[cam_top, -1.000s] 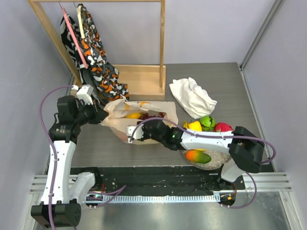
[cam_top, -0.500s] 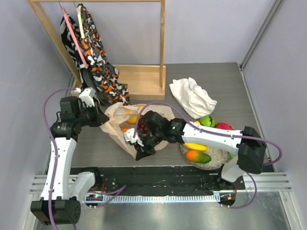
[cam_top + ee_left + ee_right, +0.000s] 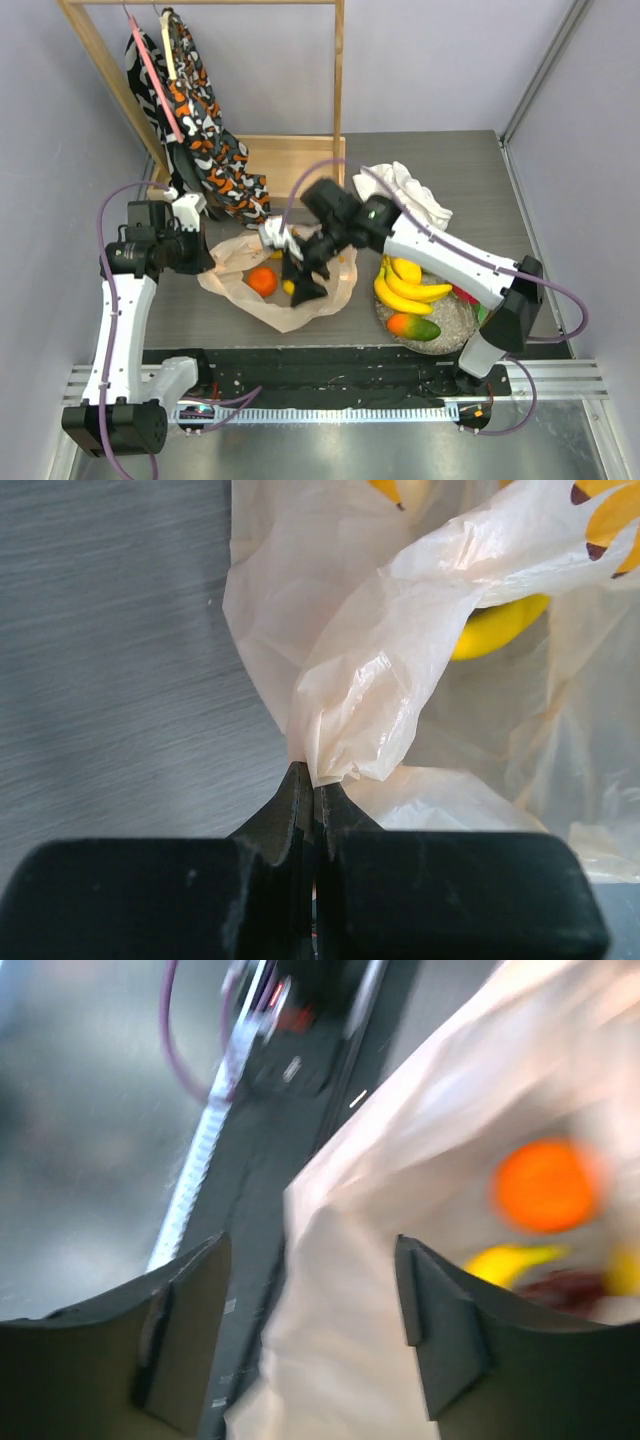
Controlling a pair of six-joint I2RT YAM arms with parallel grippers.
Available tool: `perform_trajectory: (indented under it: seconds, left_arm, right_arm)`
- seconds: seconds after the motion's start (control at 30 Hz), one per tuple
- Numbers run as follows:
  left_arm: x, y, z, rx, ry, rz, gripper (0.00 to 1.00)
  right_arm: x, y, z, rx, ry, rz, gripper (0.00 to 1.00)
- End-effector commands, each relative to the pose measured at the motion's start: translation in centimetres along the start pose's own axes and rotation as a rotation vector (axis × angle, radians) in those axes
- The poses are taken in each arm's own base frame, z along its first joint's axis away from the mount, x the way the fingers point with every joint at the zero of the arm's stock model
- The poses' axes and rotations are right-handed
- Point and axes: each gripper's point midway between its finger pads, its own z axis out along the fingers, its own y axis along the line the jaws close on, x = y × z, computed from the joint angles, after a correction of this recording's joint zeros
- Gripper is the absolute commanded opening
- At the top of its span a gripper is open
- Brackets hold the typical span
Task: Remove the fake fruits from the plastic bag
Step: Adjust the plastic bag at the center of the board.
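Observation:
The pale peach plastic bag [image 3: 318,300] lies spread on the table, left of centre. My left gripper [image 3: 196,250] is shut on a gathered fold of the plastic bag [image 3: 350,720] at its left edge, pinched between the closed jaws [image 3: 315,785]. An orange round [image 3: 262,281] and a small yellow fruit [image 3: 289,287] lie in the bag. My right gripper [image 3: 303,285] hangs open just over the bag, holding nothing. The blurred right wrist view shows the gripper [image 3: 310,1250] above the bag's film, with the orange round [image 3: 545,1185], a yellow fruit [image 3: 510,1258] and dark grapes [image 3: 565,1285] beyond.
A bowl [image 3: 452,322] at the right holds a banana bunch [image 3: 405,285] and a red-green mango [image 3: 413,326]. A white cloth [image 3: 405,200] lies behind it. A wooden rack [image 3: 300,165] with patterned fabric [image 3: 205,130] stands at the back left.
The right arm has lifted and swung back over the bag, and its jaws have opened. The bag has dropped flatter toward the front. The left gripper keeps its hold.

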Motion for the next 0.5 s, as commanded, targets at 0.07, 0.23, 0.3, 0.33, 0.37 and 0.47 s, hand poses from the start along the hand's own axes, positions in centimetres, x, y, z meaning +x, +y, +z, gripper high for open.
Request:
perform_trajectory:
  seconds: [0.07,0.23,0.3,0.33,0.37,0.47]
  left_arm:
    - [-1.0,1.0,0.7,-0.036,-0.057,0.033,0.0]
    - [-1.5,-0.1,0.3,0.013,-0.096,0.021,0.0]
    - [-1.6,-0.1,0.3,0.011,-0.096,0.014,0.0]
    - [-1.7,-0.1,0.4,0.01,-0.099,0.007,0.0]
    - [-1.8,0.0,0.4,0.004,-0.103,0.007,0.0]
    - [-1.7,0.0,0.4,0.004,-0.104,0.004,0.0]
  right_arm:
    - [-6.2,-1.9,-4.6,0.002,-0.058,-0.012,0.61]
    - [-3.4,-6.2,-2.3,0.114,0.009,-0.008,0.22]
    - [-2.1,-6.7,-1.5,0.106,0.045,-0.016,0.18]
    - [-1.2,-7.0,-0.9,0.098,0.065,-0.013,0.18]
    - [-0.7,-7.4,-0.6,0.115,0.088,-0.014,0.18]
    - [0.1,-10.0,1.2,0.212,0.108,-0.022,0.17]
